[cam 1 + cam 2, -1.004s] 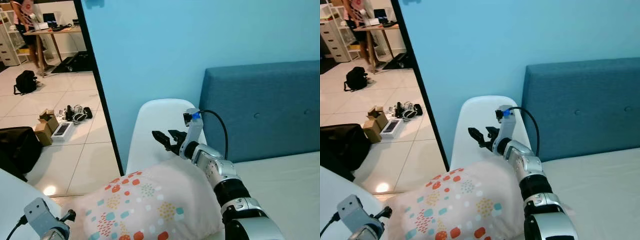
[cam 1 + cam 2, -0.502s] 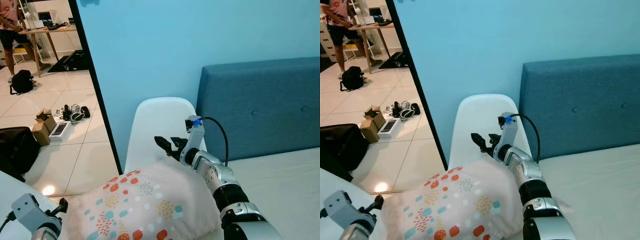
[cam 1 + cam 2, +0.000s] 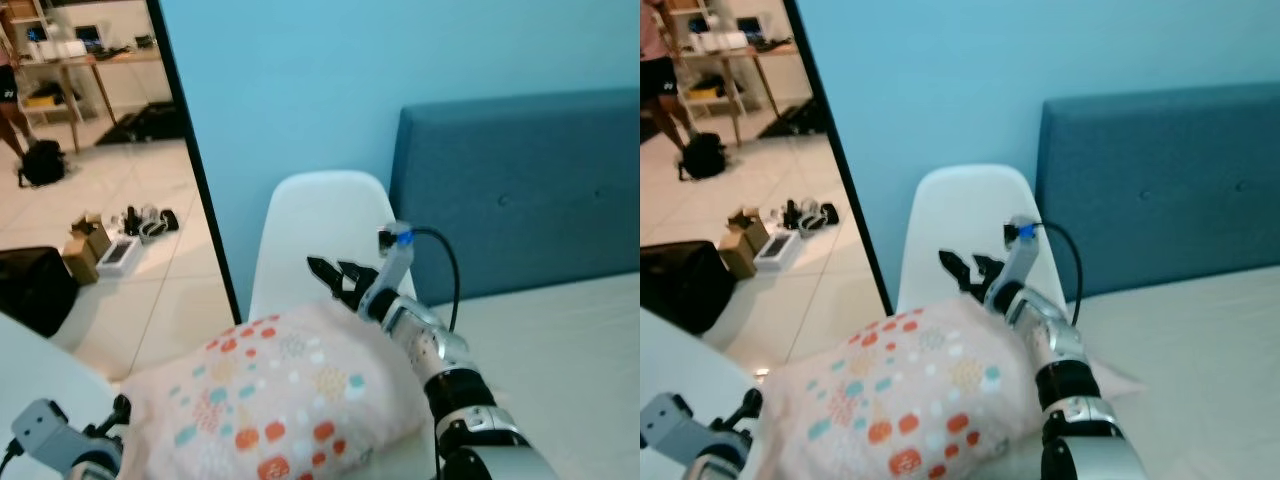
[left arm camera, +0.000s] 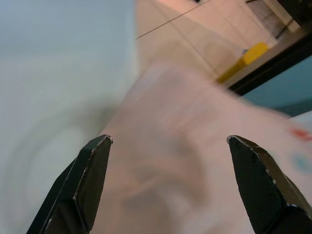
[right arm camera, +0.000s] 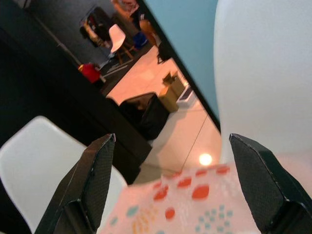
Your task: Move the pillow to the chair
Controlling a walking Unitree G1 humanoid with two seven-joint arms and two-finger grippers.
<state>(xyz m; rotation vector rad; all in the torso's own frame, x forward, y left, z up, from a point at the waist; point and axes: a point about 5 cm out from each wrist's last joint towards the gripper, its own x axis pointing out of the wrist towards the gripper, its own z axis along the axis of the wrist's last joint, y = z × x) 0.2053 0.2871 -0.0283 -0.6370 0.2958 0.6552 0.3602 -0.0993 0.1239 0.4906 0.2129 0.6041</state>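
I see the pillow [image 3: 285, 395] lying low in front of me, on the seat of the white chair [image 3: 320, 235] beside the blue headboard [image 3: 520, 190]. My right pincer [image 3: 335, 275] hangs spread apart above its far edge, gripping nothing. My left pincer [image 4: 168, 141] gapes wide at its near corner, also empty.

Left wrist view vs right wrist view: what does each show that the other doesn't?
Left wrist alone: the left end effector, fingers wide apart, close over a blurred stretch of pillow beside tiled floor. Right wrist alone: the right end effector, fingers open, the white chair back, a second white chair and a black bag. Both: the pillow just beyond the fingertips.
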